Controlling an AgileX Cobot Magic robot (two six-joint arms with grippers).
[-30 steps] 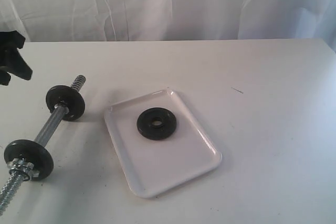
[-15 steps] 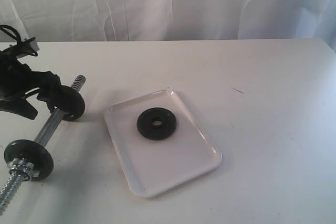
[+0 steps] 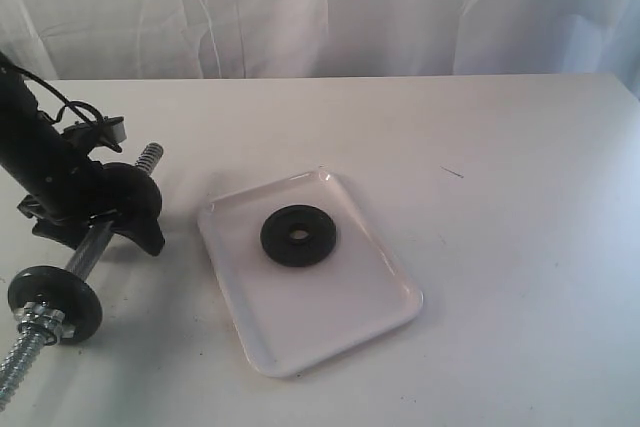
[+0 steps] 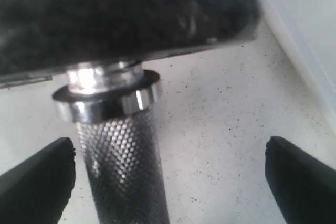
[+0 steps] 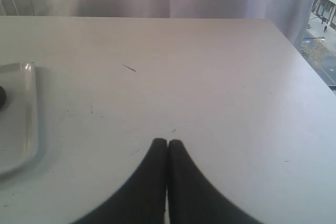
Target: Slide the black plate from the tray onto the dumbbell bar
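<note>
The black plate (image 3: 298, 236) lies flat in the far half of the white tray (image 3: 340, 327), which sits on the bench (image 3: 520, 247). Neither has shifted over the last second. The dumbbell bar (image 3: 85, 252) lies where it was, at the left of the bench and well apart from the tray, with its near disc (image 3: 54, 303) standing on edge.

A second ago the left arm only showed at the left edge. Since then it has swung in and come down over the bar. The left pincer (image 3: 98, 230) now covers the far disc, which was in plain sight before.

The wrist view shows the left pincer (image 4: 168, 182) wide open and holding nothing. Its fingers (image 4: 37, 177) stand either side of the knurled bar (image 4: 123, 171), just below a silver collar (image 4: 105, 100) and a blurred black mass.

The right pincer (image 5: 167, 145) is closed with its tips pressed together, empty, over bare bench beside the tray's edge (image 5: 26, 119).
</note>
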